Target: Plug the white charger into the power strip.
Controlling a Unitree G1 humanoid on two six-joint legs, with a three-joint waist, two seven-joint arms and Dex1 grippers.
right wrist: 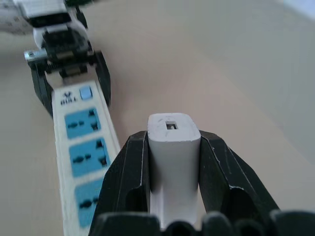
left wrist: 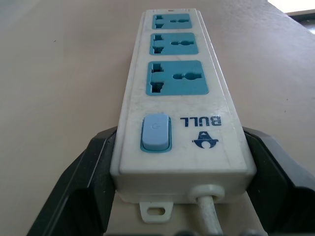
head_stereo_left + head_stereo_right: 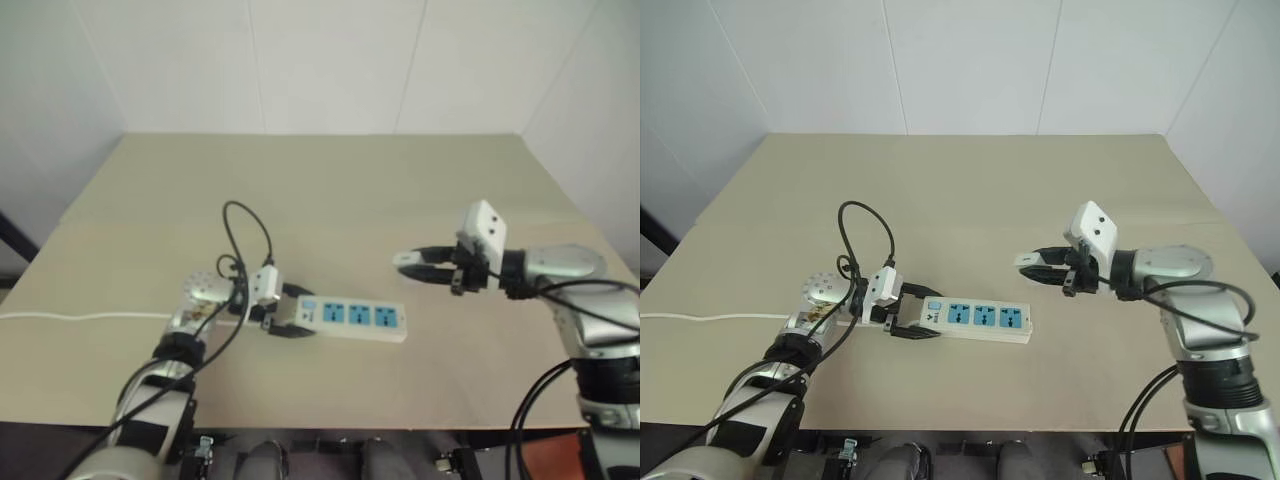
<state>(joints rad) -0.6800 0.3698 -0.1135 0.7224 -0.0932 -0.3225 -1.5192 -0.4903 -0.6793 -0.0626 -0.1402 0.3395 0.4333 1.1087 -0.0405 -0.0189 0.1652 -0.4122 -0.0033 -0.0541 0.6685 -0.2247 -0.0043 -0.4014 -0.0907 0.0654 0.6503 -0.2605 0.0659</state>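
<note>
The power strip (image 3: 352,318) lies flat on the table, a white bar with three blue sockets and a small blue switch (image 2: 156,132) at its left end. My left gripper (image 3: 283,322) is shut on that switch end, one black finger on each long side, where the cord (image 2: 207,211) leaves. My right gripper (image 3: 412,266) hovers above the table to the right of the strip, pointing left toward it. It is shut on the white charger (image 1: 173,162), whose rounded end with a small port sticks out between the fingers. The prongs are hidden.
A thin white cord (image 3: 80,317) runs left off the beige table (image 3: 330,190). A black cable (image 3: 245,225) loops up above my left wrist. White walls stand behind the table's far edge.
</note>
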